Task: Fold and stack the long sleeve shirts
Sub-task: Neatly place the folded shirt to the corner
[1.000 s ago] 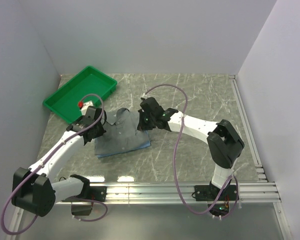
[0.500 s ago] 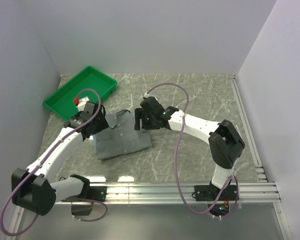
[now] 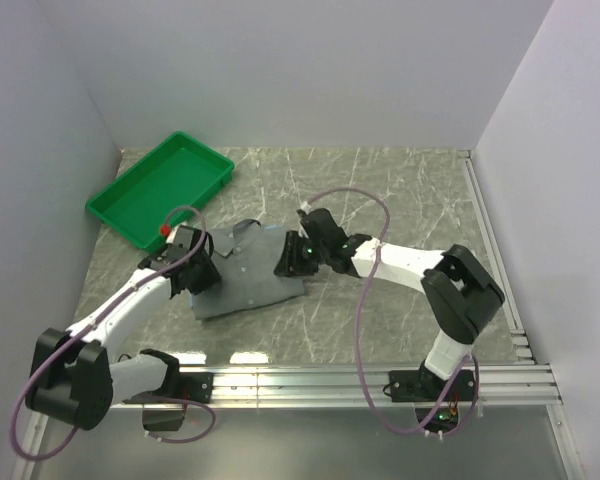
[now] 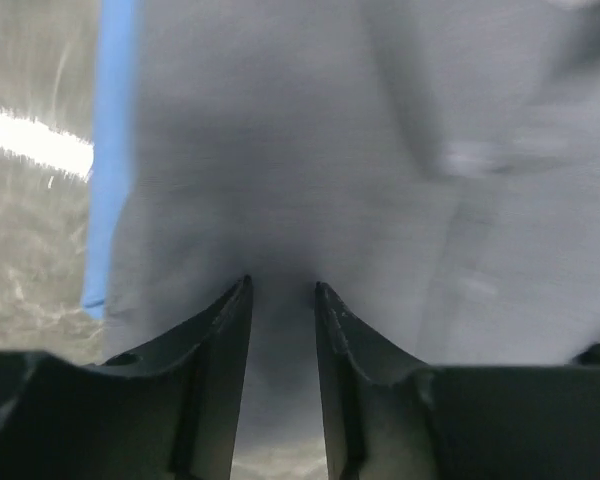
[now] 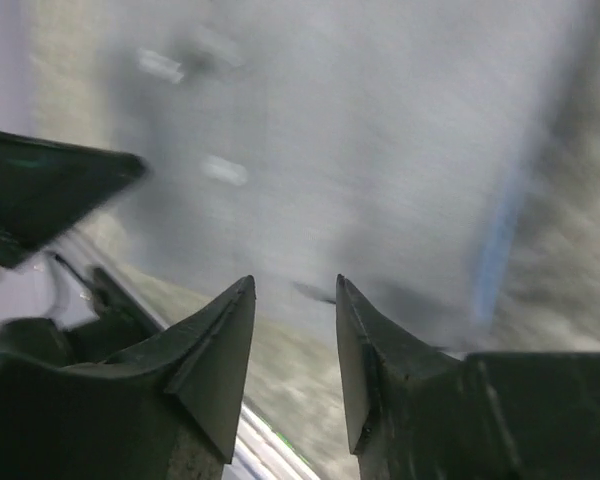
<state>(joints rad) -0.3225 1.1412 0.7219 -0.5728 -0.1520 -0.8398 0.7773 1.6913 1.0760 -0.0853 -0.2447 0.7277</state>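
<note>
A green tray (image 3: 160,185) sits far left on the desk (image 3: 410,190). The left hand (image 3: 195,272) hangs at the grey shirt's left edge, fingers (image 4: 225,330) parted a little, nothing between them. The grey shirt (image 3: 245,275) lies folded mid-desk over the blue shirt (image 4: 108,150), which shows only as a strip. The right hand (image 3: 290,258) hovers at its right edge, part open, empty.
</note>
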